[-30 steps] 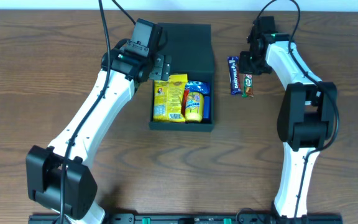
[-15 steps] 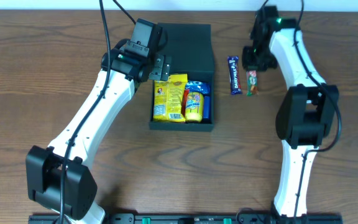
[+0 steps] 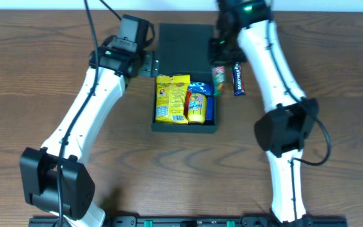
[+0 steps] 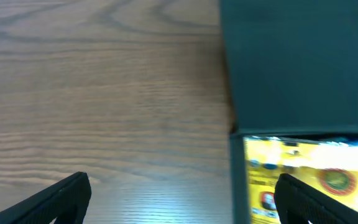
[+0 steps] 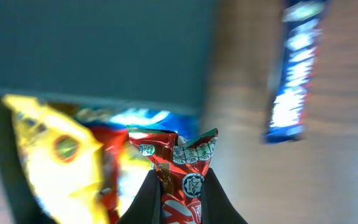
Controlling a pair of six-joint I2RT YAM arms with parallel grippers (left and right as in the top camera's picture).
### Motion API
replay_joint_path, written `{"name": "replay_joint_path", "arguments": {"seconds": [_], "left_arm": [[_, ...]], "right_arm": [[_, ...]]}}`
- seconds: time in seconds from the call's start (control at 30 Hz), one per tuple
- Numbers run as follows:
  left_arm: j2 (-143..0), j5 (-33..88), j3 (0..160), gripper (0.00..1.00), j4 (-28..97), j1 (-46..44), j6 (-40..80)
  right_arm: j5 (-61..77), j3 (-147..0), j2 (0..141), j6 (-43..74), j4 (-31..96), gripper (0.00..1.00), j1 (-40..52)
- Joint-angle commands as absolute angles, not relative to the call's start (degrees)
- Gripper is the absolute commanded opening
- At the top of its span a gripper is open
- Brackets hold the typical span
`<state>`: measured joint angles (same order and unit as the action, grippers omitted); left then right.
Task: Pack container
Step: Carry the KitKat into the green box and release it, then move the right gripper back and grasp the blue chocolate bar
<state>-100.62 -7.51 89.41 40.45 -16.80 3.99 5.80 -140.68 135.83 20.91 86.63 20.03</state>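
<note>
- Carrying step: my right fingers (image 5: 180,198) are pinched tight on one red snack bar (image 5: 180,158) over the right rim of the open container (image 3: 184,44), mid-counter (image 3: 345,63).
- Next, I judge: shift it over the interior, lower, release.
- My left fingers (image 4: 185,202) gape wide, empty, beside the container.
- Count: one container, two yellow packets (image 3: 172,98) inside, one blue bar (image 3: 237,79) outside.

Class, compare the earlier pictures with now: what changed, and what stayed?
The right gripper, shut on the red-and-green snack bar, carried it left from beside the blue bar to the container's right edge. The left gripper, open, drew back left off the container. The blue bar and yellow packets stayed put.
</note>
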Motion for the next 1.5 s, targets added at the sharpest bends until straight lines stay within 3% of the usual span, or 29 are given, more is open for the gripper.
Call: {"name": "replay_joint_path", "arguments": {"seconds": [0.0, 0.13, 0.7, 0.77, 0.8, 0.9, 1.17, 1.33, 1.47], "left_arm": [[-100.79, -7.44, 90.19, 0.95, 40.51, -14.92, 3.22], [-100.82, -4.56, 90.19, 0.95, 40.45, -12.93, 3.25], [-100.82, -2.79, 90.19, 0.95, 40.23, -10.83, 3.38], [-100.82, -2.79, 90.19, 0.95, 40.21, -10.83, 3.36], [-100.82, -2.79, 90.19, 0.95, 40.21, -10.83, 3.38], [-100.82, -2.76, 90.19, 0.95, 40.21, -10.83, 3.38], [-100.82, -2.79, 90.19, 0.95, 40.25, -10.85, 3.33], [-100.82, -2.76, 90.19, 0.95, 40.27, -10.9, 3.36], [-100.82, -2.72, 90.19, 0.95, 40.36, -10.9, 3.38]], "right_arm": [[5.28, -138.72, 135.55, 28.93, 87.05, 0.01, 23.88], [0.12, -135.98, 135.55, 35.97, 86.52, 0.01, 27.73], [-6.72, -127.7, 135.55, 35.05, 84.38, 0.02, 27.79], [-7.18, -127.7, 135.55, 35.07, 84.36, 0.41, 27.7], [-7.77, -127.7, 135.55, 35.05, 84.38, 0.52, 27.66], [-8.21, -127.7, 135.55, 35.07, 84.42, 0.59, 27.55], [-8.19, -128.66, 133.08, 35.05, 84.79, 0.57, 26.87], [-10.76, -128.68, 126.61, 32.42, 78.35, 0.59, 22.96], [-10.28, -128.07, 126.89, 32.05, 75.44, 0.54, 18.06]]}}
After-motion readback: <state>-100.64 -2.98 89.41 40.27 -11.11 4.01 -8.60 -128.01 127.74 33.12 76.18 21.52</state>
